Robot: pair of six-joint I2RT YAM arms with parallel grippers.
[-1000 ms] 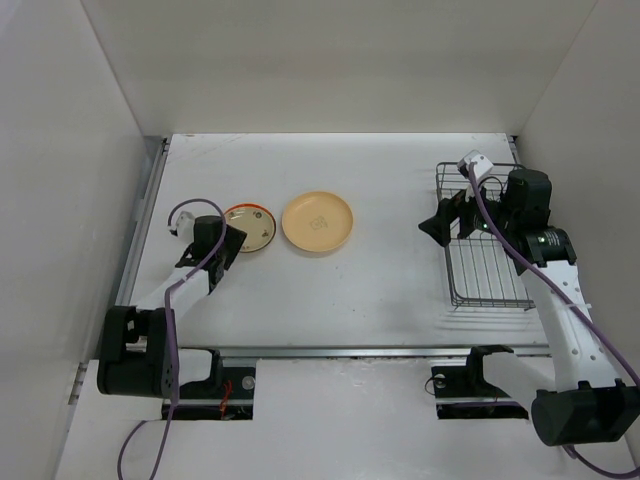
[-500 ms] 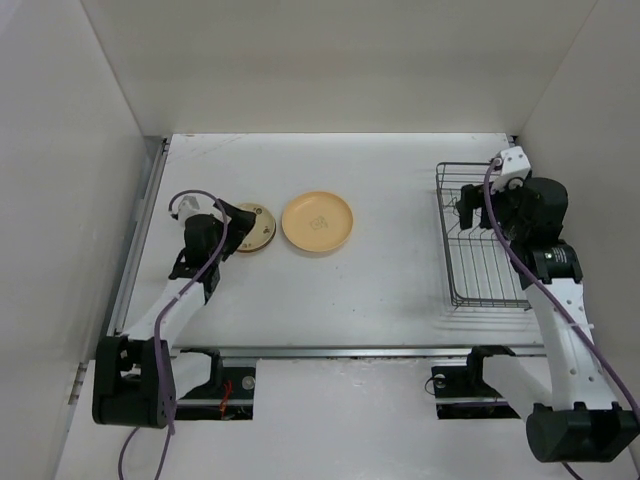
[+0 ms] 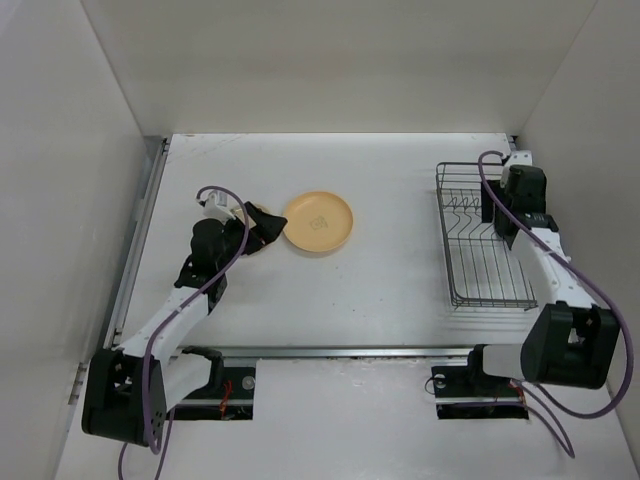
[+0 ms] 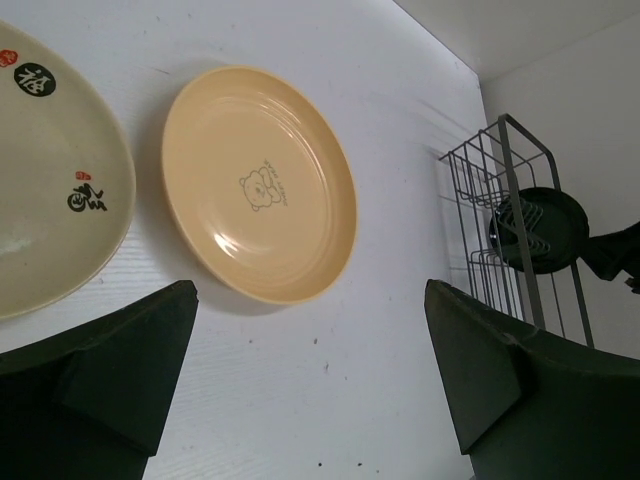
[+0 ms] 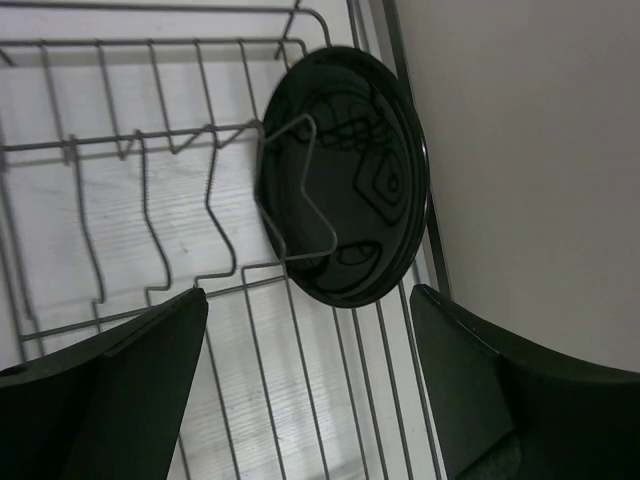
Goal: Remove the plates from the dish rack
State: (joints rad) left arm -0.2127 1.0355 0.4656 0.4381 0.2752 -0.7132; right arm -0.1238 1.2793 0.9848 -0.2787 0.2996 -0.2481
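Observation:
A peach-tan plate (image 3: 318, 221) with a small bear print lies flat on the table and also shows in the left wrist view (image 4: 258, 185). A cream plate with dark marks (image 4: 50, 200) lies left of it, mostly hidden under my left gripper in the top view. My left gripper (image 3: 264, 226) is open and empty, well above the table between these plates (image 4: 310, 370). The dish rack (image 3: 485, 262) stands at the right. A dark plate with a line pattern (image 5: 345, 180) stands upright in its back right corner. My right gripper (image 3: 498, 208) is open above that plate (image 5: 305, 370).
White walls enclose the table on the left, back and right. The right wall stands close beside the rack (image 5: 520, 150). The rack's wire dividers (image 5: 150, 200) hold nothing left of the dark plate. The dark plate also shows in the left wrist view (image 4: 540, 230).
My left gripper has moved right, off the cream plate toward the peach plate. My right arm has swung from the rack's left side to its back right corner.

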